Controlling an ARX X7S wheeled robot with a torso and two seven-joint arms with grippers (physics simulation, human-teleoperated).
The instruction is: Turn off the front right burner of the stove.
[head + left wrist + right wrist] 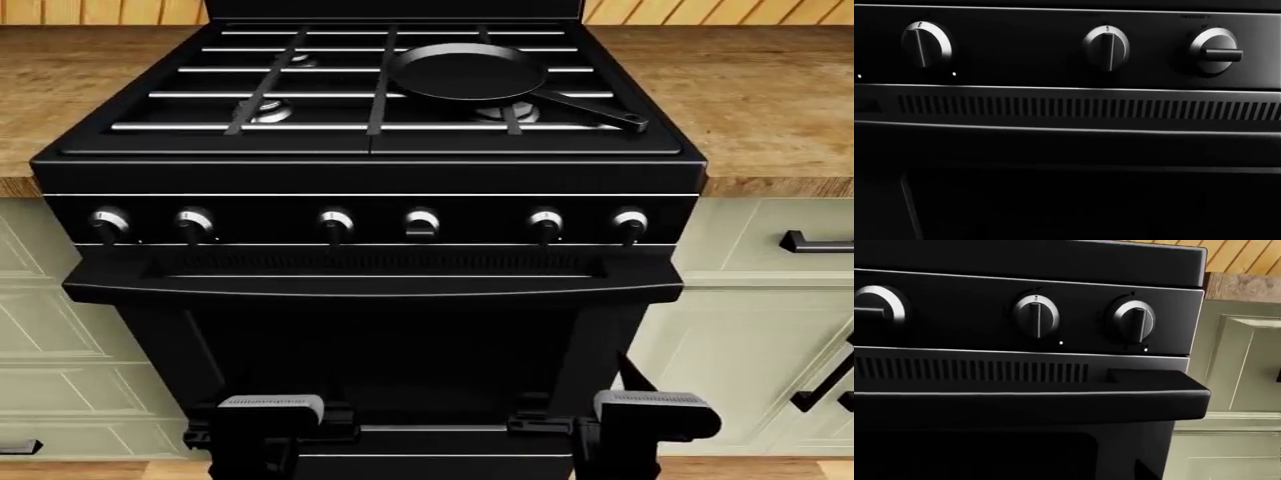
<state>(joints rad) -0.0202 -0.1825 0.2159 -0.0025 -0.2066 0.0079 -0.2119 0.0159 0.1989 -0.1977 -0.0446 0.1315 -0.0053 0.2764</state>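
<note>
The black stove fills the head view, with a row of six silver-faced knobs along its front. The front right burner shows through the grate bars, partly under the edge of a black frying pan. The fourth knob has its handle lying level, and it also shows in the left wrist view. The two rightmost knobs stand upright. The end of my left arm and the end of my right arm hang low before the oven door. Their fingers are mostly hard to make out.
Wooden countertops flank the stove. Pale green cabinets with dark handles stand on both sides. The oven door's bar handle juts out below the knobs, above both arms.
</note>
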